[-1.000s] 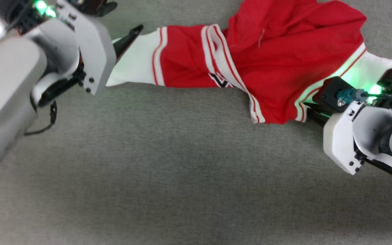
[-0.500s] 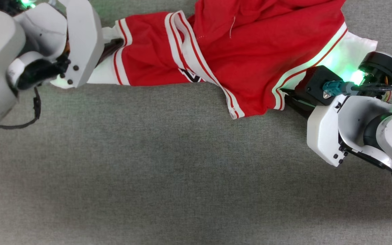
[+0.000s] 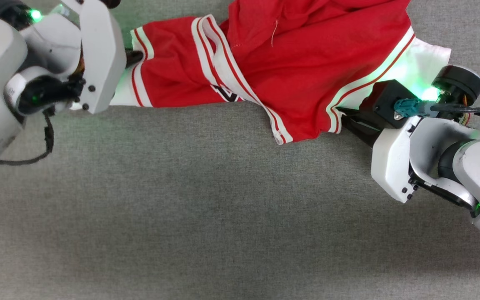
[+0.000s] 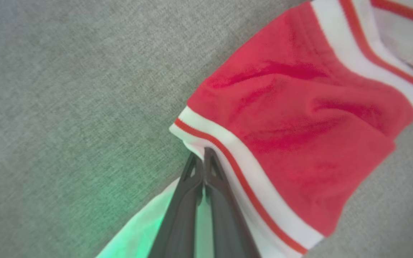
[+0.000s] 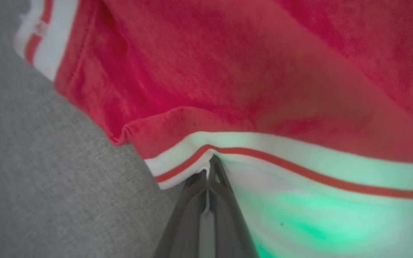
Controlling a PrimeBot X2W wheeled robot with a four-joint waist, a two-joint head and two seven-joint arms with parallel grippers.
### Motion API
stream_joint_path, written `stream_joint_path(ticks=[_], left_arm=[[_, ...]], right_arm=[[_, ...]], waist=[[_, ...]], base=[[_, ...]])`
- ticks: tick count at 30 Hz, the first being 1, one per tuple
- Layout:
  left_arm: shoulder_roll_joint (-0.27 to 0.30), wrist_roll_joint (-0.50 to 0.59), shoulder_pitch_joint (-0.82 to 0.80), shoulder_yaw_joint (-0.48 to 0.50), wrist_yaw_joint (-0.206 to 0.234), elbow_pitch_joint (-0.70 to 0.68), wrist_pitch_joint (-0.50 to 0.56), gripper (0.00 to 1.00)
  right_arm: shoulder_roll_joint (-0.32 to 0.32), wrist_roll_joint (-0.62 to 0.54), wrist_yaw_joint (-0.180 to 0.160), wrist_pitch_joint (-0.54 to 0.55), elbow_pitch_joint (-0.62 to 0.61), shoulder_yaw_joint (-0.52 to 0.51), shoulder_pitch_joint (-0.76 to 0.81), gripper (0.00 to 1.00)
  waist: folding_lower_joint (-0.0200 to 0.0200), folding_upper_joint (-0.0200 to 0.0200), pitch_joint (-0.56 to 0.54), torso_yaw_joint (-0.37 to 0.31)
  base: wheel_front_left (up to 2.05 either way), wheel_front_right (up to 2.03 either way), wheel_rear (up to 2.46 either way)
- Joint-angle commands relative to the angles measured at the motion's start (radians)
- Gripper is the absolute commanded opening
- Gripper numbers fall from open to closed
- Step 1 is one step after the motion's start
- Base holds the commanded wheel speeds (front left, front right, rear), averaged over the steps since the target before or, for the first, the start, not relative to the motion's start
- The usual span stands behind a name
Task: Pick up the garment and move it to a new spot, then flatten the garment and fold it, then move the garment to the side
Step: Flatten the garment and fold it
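Observation:
The garment [image 3: 306, 62], a red jersey with white sleeves and red-and-white striped trim, lies crumpled across the top of the head view on a grey cloth surface. A bit of black lettering [image 3: 227, 95] peeks out beside a trim band. My left gripper [image 3: 133, 56] is at its left sleeve. In the left wrist view the left gripper [image 4: 203, 154] is shut, its tips pinching the striped cuff of the garment [image 4: 299, 125]. My right gripper [image 3: 342, 113] is at the right sleeve. In the right wrist view the right gripper [image 5: 210, 161] is shut on the striped trim of the garment [image 5: 228, 71].
The grey woven surface [image 3: 206, 216] stretches wide below the jersey. A black cable loop [image 3: 36, 154] hangs from my left wrist, and wires [image 3: 473, 109] run off my right wrist. Green light from both wrists tints the white sleeves.
My left gripper has come down onto the left sleeve's cuff and shut on it. The head camera has shifted, so the whole picture has slid. The right gripper keeps its hold.

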Motion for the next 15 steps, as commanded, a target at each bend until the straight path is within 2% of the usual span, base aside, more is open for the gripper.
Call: stream_joint_path(ticks=[1, 8, 11, 15], left_arm=[[-0.012, -0.016, 0.038, -0.020, 0.002, 0.020, -0.029, 0.00], [0.005, -0.028, 0.046, -0.011, 0.002, 0.065, -0.246, 0.00], [0.000, -0.069, 0.056, -0.003, 0.002, 0.077, -0.385, 0.00], [-0.009, -0.144, 0.092, 0.019, 0.002, 0.046, -0.553, 0.00]], right_arm=[[-0.024, -0.026, -0.034, 0.035, 0.131, 0.017, 0.071, 0.00], [-0.012, 0.013, -0.033, -0.058, 0.119, -0.145, 0.102, 0.00], [0.023, 0.050, -0.019, -0.096, 0.098, -0.233, 0.134, 0.00], [0.037, 0.121, -0.019, -0.097, 0.083, -0.360, 0.182, 0.00]], waist=[[0.0000, -0.0001, -0.023, 0.001], [0.0000, -0.0001, -0.129, 0.010], [0.0000, -0.0001, -0.179, 0.016], [0.0000, -0.0001, -0.228, 0.031]], base=[[0.00, 0.00, 0.00], [0.00, 0.00, 0.00], [0.00, 0.00, 0.00], [0.00, 0.00, 0.00]])
